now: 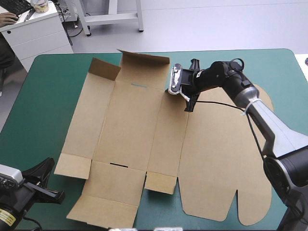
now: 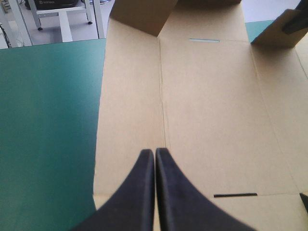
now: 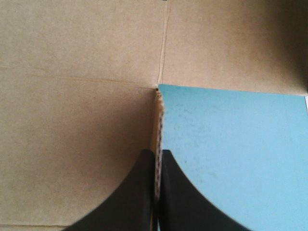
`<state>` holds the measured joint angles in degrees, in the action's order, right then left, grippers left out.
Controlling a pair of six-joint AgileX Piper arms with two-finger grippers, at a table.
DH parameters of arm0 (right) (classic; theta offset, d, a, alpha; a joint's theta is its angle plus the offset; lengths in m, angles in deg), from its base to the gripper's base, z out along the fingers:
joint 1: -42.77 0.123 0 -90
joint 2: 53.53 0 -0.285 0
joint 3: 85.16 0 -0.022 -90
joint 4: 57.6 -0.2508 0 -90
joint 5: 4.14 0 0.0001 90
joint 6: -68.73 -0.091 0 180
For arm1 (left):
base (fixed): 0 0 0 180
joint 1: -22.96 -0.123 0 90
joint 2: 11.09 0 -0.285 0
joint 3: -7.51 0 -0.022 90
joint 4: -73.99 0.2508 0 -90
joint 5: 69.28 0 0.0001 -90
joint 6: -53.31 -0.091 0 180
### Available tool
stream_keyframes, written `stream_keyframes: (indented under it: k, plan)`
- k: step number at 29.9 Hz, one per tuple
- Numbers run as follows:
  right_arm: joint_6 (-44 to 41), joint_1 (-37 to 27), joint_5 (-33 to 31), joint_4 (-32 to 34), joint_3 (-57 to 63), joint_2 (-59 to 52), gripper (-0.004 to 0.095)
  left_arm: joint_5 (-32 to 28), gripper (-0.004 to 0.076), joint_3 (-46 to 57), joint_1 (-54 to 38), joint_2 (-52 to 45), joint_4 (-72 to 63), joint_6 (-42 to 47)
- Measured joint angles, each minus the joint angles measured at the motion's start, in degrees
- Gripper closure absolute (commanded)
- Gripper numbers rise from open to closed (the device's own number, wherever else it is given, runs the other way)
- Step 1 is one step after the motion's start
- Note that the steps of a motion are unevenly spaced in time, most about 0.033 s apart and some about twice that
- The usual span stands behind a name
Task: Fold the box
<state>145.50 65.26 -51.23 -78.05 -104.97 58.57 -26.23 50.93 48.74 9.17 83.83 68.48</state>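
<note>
Brown box (image 1: 125, 125) lies mostly flat across the teal-green cover (image 1: 48, 96), its far flaps raised. I see my right gripper (image 3: 158, 156) pinching a far flap's edge. My left gripper (image 2: 154, 153), fingers pressed together on nothing, hovers near the front-left corner.

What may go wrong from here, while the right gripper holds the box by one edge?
The right gripper pinches only a thin edge of the box, so the board may slip out or tear at the crease. The left gripper is shut and off the box, so the flat sheet may slide or lift whole when pulled.
</note>
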Motion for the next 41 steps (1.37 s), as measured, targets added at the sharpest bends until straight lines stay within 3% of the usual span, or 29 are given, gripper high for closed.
stream_keyframes:
  k: [7, 16, 19, 24, 26, 34, 41]
  plan:
    - [9.4, 5.3, 3.1, -1.0, 0.0, 3.3, 0.0929, 0.0, 0.0734, 0.0, 0.0, 0.0, 0.0, -0.1]
    - [12.4, 7.7, 3.6, -0.8, 0.0, 7.0, 0.0899, 0.0, 0.0734, 0.0, 0.0, 0.0, 0.0, -0.1]
    - [12.5, 7.7, 3.9, 0.5, 0.0, 7.3, 0.0769, 0.0, 0.0734, 0.0, 0.0, 0.0, 0.0, -0.1]
    - [12.5, 7.7, 5.4, 1.6, -0.1, 7.3, 0.0435, 0.0, 0.0734, 0.0, 0.0, 0.0, 0.3, -0.1]
    - [12.5, 7.7, 5.5, 1.8, -0.1, 7.3, 0.0372, 0.0, 0.0734, 0.0, 0.0, 0.0, 0.4, -0.1]
    - [7.2, 7.7, 6.8, 2.0, -0.1, 6.8, 0.0398, 0.0, 0.0734, 0.0, 0.0, 0.0, 0.5, -0.1]
    - [-6.0, 7.7, 6.8, 6.5, -0.1, 1.4, 0.064, 0.0, 0.0734, 0.0, 0.0, 0.0, 0.5, -0.1]
